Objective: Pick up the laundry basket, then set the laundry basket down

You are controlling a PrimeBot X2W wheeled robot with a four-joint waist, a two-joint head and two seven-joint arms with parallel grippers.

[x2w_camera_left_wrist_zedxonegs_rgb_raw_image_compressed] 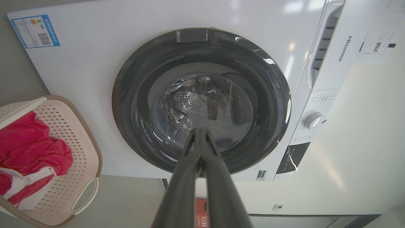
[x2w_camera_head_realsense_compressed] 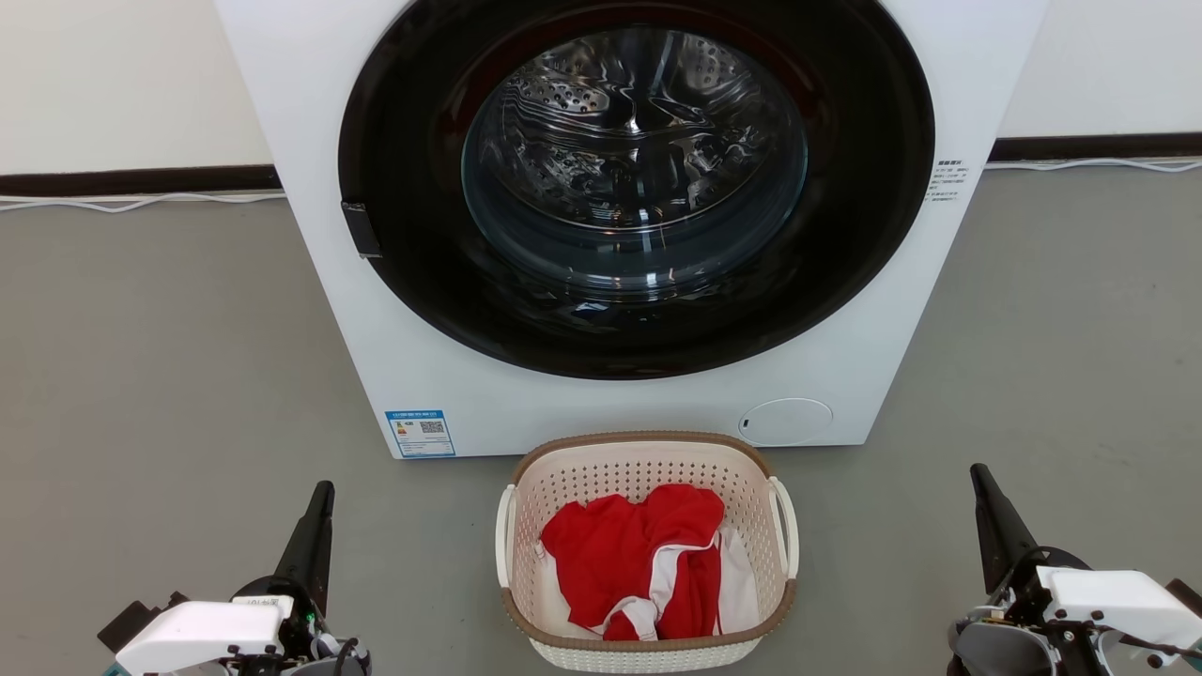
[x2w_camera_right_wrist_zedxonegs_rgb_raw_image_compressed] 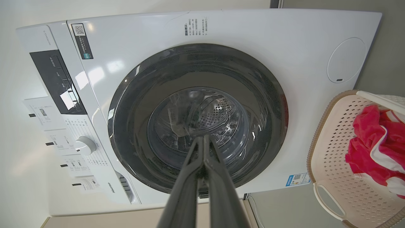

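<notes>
At the lower left of the head view, the left gripper (x2w_camera_head_realsense_compressed: 324, 490) rises from the bottom edge with its two dark fingers pressed together into one tapering blade. It tilts slightly to the right and points toward the washer (x2w_camera_head_realsense_compressed: 470, 376). It holds nothing and touches nothing, and the grey floor (x2w_camera_head_realsense_compressed: 141, 376) lies beneath it. At the lower right, the right gripper (x2w_camera_head_realsense_compressed: 978, 472) mirrors that pose, with its fingers closed flat against each other, empty and leaning slightly left. In each wrist view the closed fingers meet in a point in front of the washer's round door (x2w_camera_head_realsense_compressed: 404, 188).

Between the two grippers, and well apart from both, the laundry basket (x2w_camera_head_realsense_compressed: 639, 441) stands upright on the floor, its far rim just in front of the washer's base. A brown woven-look rim runs round its cream perforated walls. A white loop handle sits on each side, the left handle (x2w_camera_head_realsense_compressed: 504, 535) toward the left gripper and the right handle (x2w_camera_head_realsense_compressed: 787, 526) toward the right one. Inside lies a crumpled red garment (x2w_camera_head_realsense_compressed: 620, 554) with white trim, on top of something white.

Behind the basket, the washer's dark-ringed door shows the steel drum (x2w_camera_head_realsense_compressed: 639, 141) through its glass. A blue label (x2w_camera_head_realsense_compressed: 420, 433) sits low on the left of the white front, and a round flap (x2w_camera_head_realsense_compressed: 785, 422) sits low on the right.
</notes>
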